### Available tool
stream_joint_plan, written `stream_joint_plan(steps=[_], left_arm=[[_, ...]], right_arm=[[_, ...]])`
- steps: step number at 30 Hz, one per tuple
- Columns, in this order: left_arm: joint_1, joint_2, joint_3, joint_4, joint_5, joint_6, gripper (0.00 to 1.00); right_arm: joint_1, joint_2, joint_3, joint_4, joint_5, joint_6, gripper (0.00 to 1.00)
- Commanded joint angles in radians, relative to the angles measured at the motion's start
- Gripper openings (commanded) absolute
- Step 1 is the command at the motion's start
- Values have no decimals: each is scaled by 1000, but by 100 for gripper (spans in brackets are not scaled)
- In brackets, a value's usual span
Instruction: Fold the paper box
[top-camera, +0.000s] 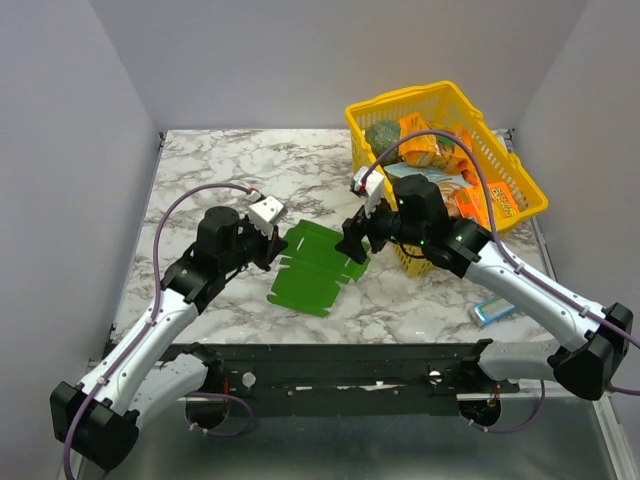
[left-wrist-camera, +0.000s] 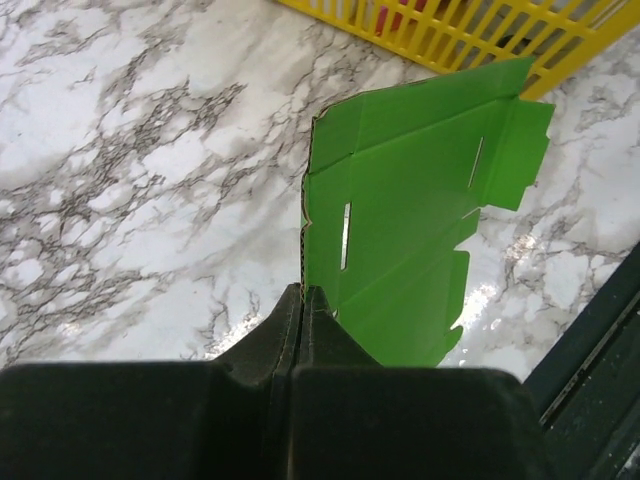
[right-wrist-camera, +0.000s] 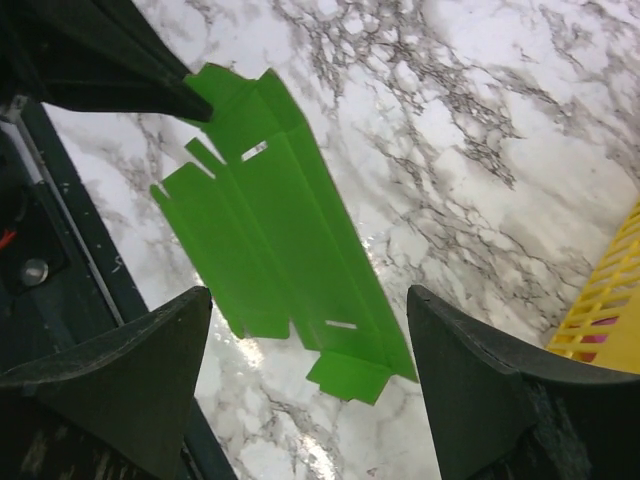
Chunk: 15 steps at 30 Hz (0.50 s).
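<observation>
Here, left jaws clenched on the paper box (top-camera: 315, 270), arm bent inward — right jaws spread, above it.

Marble tbl (top-camera: 220, 160), green paper box (top-camera: 315, 270), yellow basket (top-camera: 400, 97), blue pack (top-camera: 494, 310)

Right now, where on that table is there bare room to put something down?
Bare marble far left, from the wall to the yellow basket. Crowded: the middle, where left fingers and right fingers flank the paper box.
</observation>
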Motion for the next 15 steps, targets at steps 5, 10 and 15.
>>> stream_joint_plan(steps=[5, 10, 15], left_arm=[[-4, -46, -2, 19, 141, 36, 0], [-4, -49, -1, 16, 158, 42, 0], [-4, -52, -1, 13, 155, 44, 0]], right_arm=[[2, 72, 11, 13, 57, -124, 86], [2, 70, -1, 20, 39, -133, 76], [3, 82, -9, 30, -63, -133, 59]])
